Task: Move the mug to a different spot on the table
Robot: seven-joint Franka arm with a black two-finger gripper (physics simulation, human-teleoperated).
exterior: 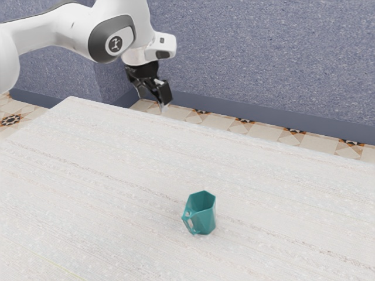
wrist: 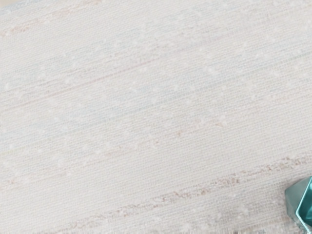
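mug untouched, move not yet begun

the teal faceted mug point(exterior: 200, 212) stands upright on the pale woven-textured table point(exterior: 88, 175), its handle toward 8 o'clock, with nothing touching it. the black two-finger gripper point(exterior: 160, 98) hangs well apart at 11 o'clock from the mug, over the table's far edge. i cannot tell whether its jaws are apart or together. judged outstanding: approach, grasp, carry, release.

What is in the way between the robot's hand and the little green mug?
Nothing that I can see. The gripper hangs above the far edge of the table. The teal mug stands upright by itself nearer the front, with only tabletop showing between them.
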